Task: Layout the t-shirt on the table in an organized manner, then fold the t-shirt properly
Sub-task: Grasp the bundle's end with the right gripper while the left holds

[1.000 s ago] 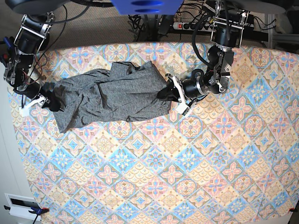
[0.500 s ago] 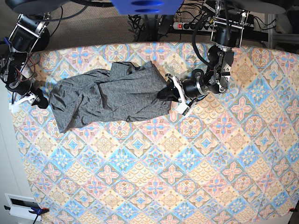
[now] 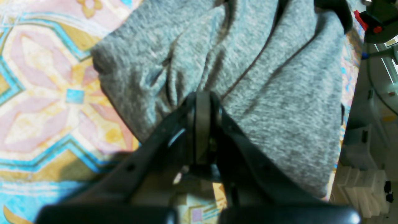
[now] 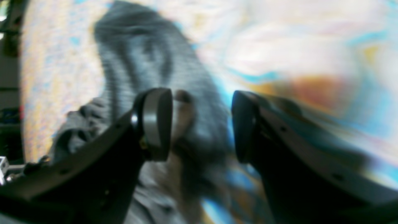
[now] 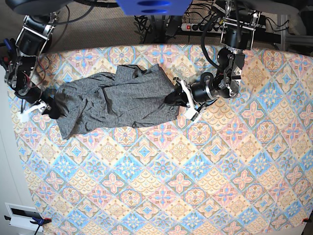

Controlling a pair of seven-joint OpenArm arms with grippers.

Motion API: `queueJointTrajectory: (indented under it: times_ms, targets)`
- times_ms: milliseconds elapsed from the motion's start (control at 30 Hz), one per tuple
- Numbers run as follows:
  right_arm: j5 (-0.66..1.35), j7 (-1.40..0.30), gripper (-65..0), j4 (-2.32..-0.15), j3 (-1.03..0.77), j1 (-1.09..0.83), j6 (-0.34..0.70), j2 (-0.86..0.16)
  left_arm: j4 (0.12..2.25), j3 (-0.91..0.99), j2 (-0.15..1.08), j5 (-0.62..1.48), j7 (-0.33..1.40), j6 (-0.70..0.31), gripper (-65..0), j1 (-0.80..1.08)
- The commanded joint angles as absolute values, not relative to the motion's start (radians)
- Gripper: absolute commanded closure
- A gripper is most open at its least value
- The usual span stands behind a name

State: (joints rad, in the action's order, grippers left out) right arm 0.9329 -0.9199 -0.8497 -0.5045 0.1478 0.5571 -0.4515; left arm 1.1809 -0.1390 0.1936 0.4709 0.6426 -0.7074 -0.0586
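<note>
Overhead view, left to right. At the left edge of the worktop, the right pincer stands with its jaws well apart and nothing between them, poised just beside the left end of the t-shirt; its wrist view, blurred, shows grey knit lying beyond and below the gaping jaws. The t-shirt lies as a crumpled band across the far-left part of the worktop, with folds overlapping along its middle and its outline uneven; neither sleeves nor collar can be made out. At its right end the left pincer is clamped tight on a bunched ridge of the fabric, as its wrist view confirms. Judged step: the layout stage, with one end anchored and the other awaiting a grip; folding has not begun. The next move appears to call for the right pincer to close on the left edge of the cloth, so that both ends may be drawn apart and the garment flattened. Room: the left end sits close to the worktop's left edge, leaving little margin there, and the far edge is near; the broad near and right areas of the patterned cloth lie open for spreading.
</note>
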Motion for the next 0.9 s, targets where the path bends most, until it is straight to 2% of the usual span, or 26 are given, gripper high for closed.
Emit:
queueJointTrajectory:
  times_ms: [0, 100, 500, 700, 867]
  targets:
    - [0.894, -0.983, -30.1, -0.849, -0.498, 0.145, 0.549, -0.452, 1.173, -0.142, 0.203, 0.364, 0.737, -0.651, 0.0, -0.05]
    - [0.894, -0.983, -30.1, -0.849, -0.498, 0.143, 0.549, -0.423, 1.173, -0.142, 0.203, 0.364, 0.737, -0.651, 0.0, -0.05]
    - [0.895, -1.033, -30.1, -0.886, -0.495, 0.14, 0.55, -0.409, 1.173, -0.101, 0.203, 0.364, 0.739, -0.651, 0.0, -0.05]
    - [0.895, -1.035, -30.1, -0.964, -0.378, 0.12, 0.55, -0.409, 1.173, -0.101, 0.203, 0.364, 0.739, -0.651, 0.0, -0.05]
    - [0.895, -1.032, -30.1, -0.978, -0.354, 0.12, 0.55, -0.407, 1.173, -0.101, 0.203, 0.364, 0.739, -0.651, 0.0, -0.05]
